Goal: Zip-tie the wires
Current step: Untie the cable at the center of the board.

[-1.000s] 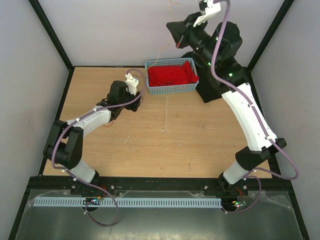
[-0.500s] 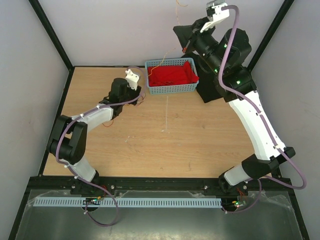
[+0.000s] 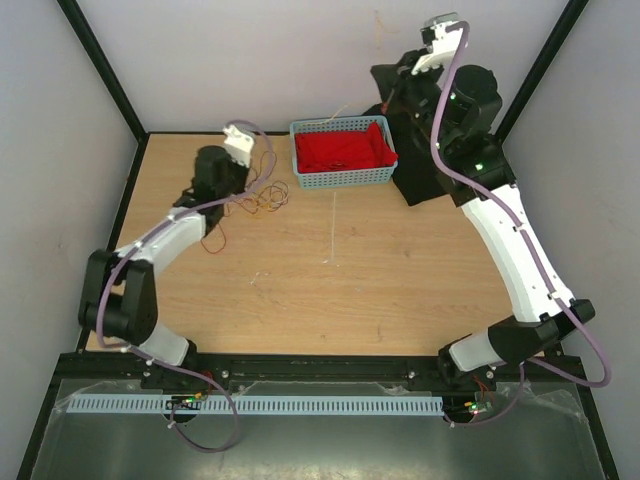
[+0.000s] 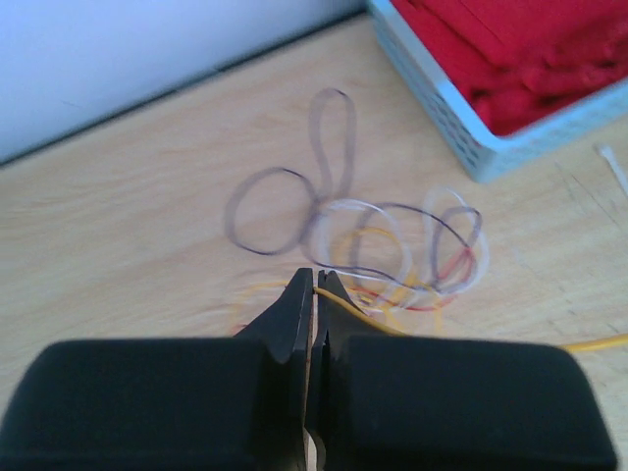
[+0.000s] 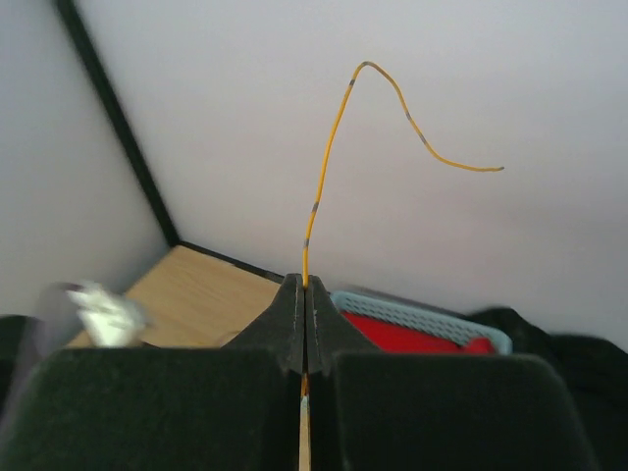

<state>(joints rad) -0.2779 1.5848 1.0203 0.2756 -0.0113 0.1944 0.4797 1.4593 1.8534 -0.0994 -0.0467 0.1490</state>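
Wires (image 4: pixel 397 280) coil just past left fingers (image 4: pixel 287 316) pinching one strand; right fingers (image 5: pixel 287 316) pinch another aloft.

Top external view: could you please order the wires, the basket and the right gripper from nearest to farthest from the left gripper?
From the left gripper:
1. wires, at its fingertips, one strand pinched.
2. basket, to its right.
3. right gripper, raised beyond the basket, pinching a yellow strand.

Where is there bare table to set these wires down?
Bare table lies between the zip tie and the right arm, and along the near edge. Crowded: far left, where the left hand pinches the wires beside the basket.
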